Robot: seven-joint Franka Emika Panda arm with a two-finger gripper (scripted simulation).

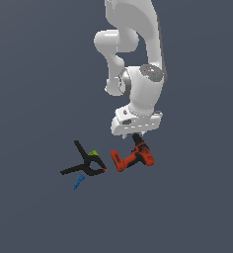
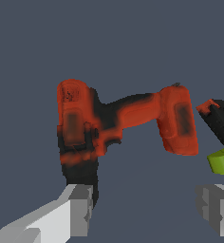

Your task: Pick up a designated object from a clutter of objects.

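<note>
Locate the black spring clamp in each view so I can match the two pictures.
Exterior view: the black spring clamp lies on the floor to the exterior view's left of the red-orange drill, with the small blue piece beside it.
Wrist view: only its orange tip, part of a black jaw and green pad show at the picture's edge, beyond the drill's base.
Shared landmark: the red-orange drill, under the open tool.
</note>
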